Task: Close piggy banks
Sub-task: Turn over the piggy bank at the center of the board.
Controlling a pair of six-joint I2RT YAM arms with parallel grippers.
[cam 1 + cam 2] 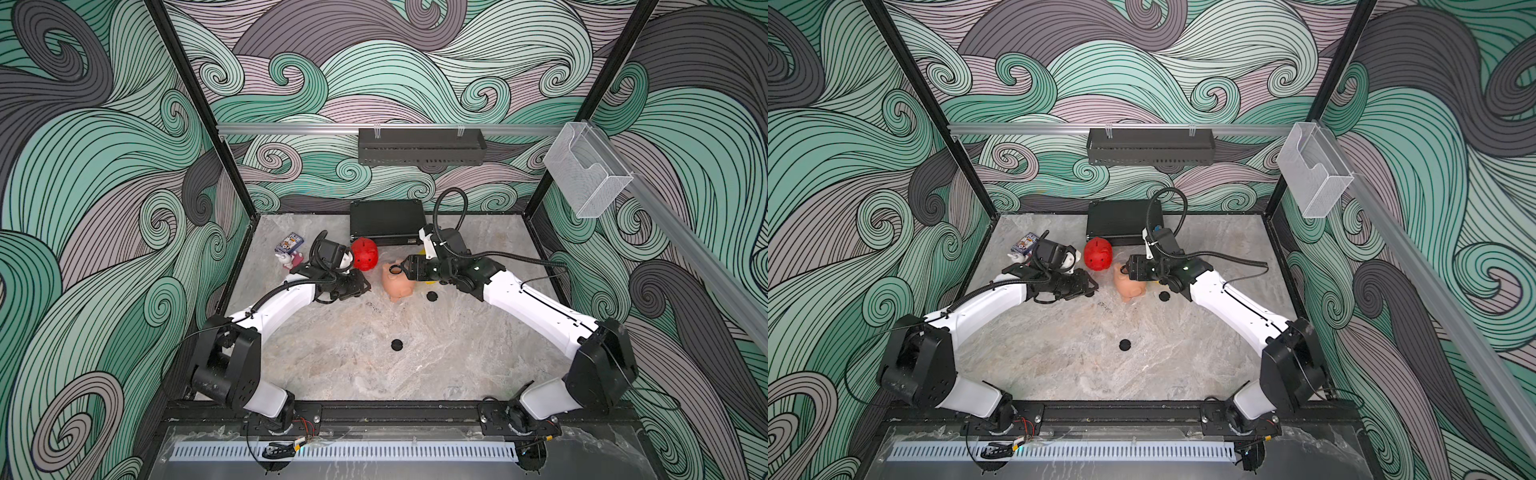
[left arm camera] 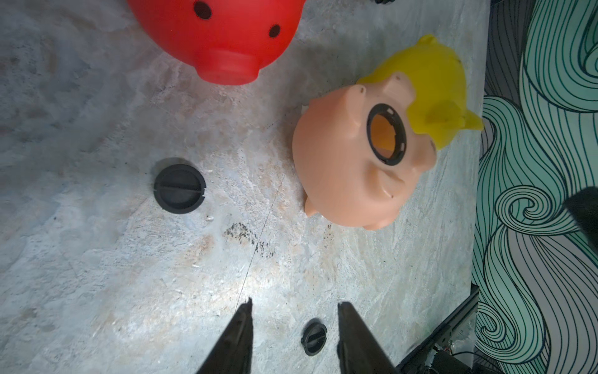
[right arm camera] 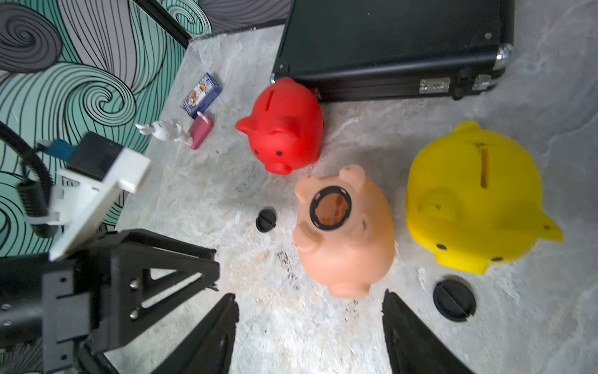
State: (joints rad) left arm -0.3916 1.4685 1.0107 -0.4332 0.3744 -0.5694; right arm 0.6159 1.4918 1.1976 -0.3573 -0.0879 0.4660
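Three piggy banks stand close together at mid-table. The red pig and the yellow pig are upright. The peach-pink pig lies tipped over, and its black-ringed belly hole is uncovered. My right gripper is open, its jaws wide, high above that pig's right side. My left gripper hovers left of the peach pig, open and holding nothing. Black round plugs lie loose: one beside the peach pig, one by the yellow pig, one toward the front.
A black case lies at the back, right behind the red pig. A small card box and a white-and-pink figurine sit at the back left. My right arm hides most of the yellow pig in both top views.
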